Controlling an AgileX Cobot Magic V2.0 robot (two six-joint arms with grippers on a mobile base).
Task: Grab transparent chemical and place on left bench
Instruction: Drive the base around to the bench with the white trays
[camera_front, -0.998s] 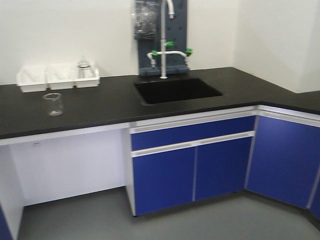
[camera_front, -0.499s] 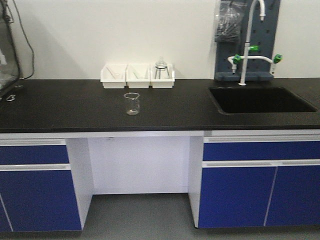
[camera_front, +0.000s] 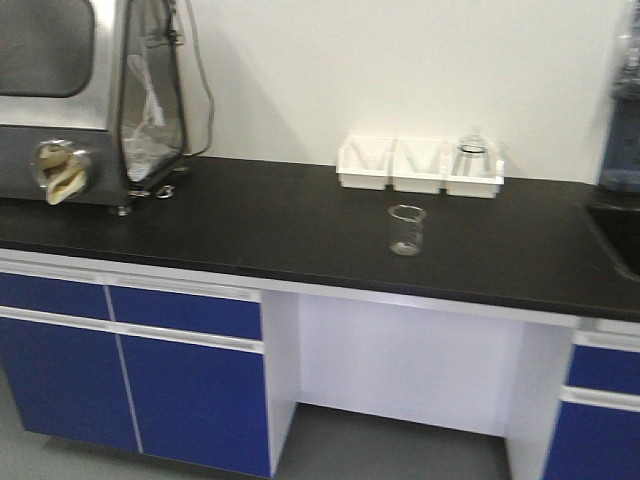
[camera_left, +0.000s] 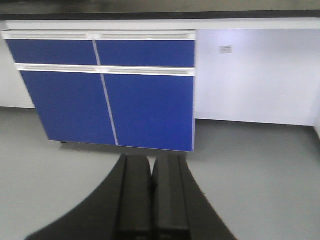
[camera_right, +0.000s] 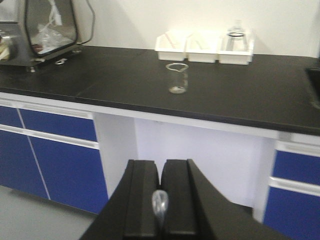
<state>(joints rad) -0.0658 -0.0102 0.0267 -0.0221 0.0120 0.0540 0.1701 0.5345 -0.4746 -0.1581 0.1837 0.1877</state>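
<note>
Clamped between the closed fingers of the right gripper (camera_right: 161, 167): the transparent chemical (camera_right: 160, 204), long axis along the finger seam, rounded end toward the fingertips and the left bench (camera_right: 100, 75) ahead. Left gripper (camera_left: 151, 162) pressed together, finger against finger, facing blue cabinet doors (camera_left: 145, 105). Upright on the worktop, a glass beaker (camera_front: 406, 230), in front of the three white bins (camera_front: 420, 165) and apart from them. Open black surface from beaker leftward to the steel cabinet (camera_front: 90, 100).

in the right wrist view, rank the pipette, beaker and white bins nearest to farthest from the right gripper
1. Pipette: clamped between the right gripper's fingers.
2. Beaker: standing ahead on the black bench, about mid-depth.
3. White bins: at the back of the bench, against the wall.
</note>
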